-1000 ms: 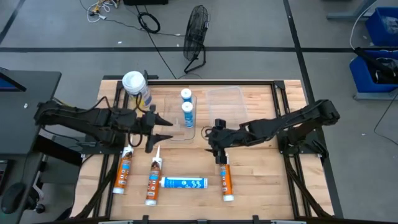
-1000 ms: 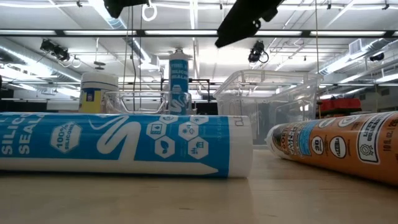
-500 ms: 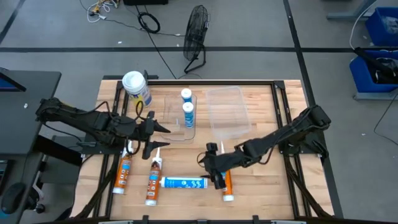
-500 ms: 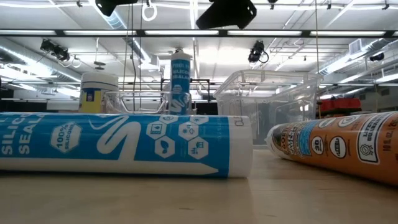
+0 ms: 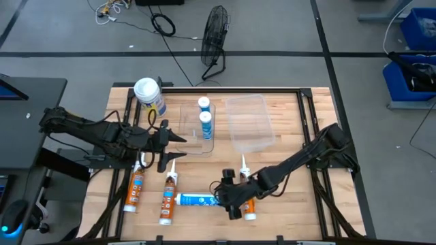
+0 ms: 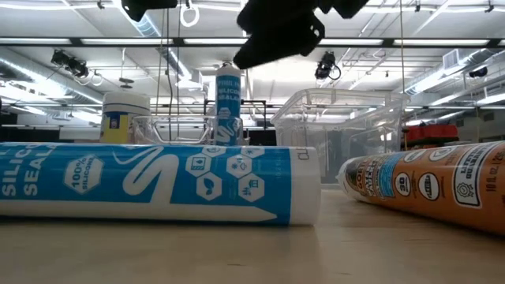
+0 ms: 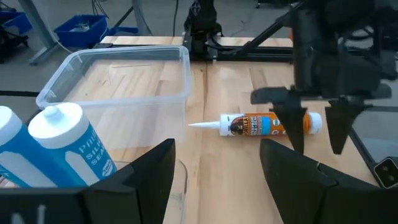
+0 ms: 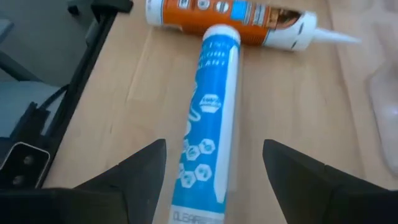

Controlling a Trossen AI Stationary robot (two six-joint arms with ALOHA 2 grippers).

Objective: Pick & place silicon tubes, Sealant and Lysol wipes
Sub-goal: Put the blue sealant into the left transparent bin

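Wooden table (image 5: 286, 184): right claw (image 5: 228, 199) open above blue tube (image 5: 199, 200).

Two tubes (image 5: 204, 117) stand in a tray (image 5: 189, 144) (apparently), canister (image 5: 150, 96) left.

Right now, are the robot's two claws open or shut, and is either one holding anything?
Left gripper: open, holding nothing, near the clear tray.
Right gripper: open, holding nothing, above the lying blue-and-white tube.

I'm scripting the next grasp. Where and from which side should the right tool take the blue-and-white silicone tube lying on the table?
Probably at mid-body, from straight above. The blue-and-white silicone tube lies flat on the table, its round sides exposed. The right tool hovers open over it, fingers astride in the right wrist view, so closing across the width looks simplest.
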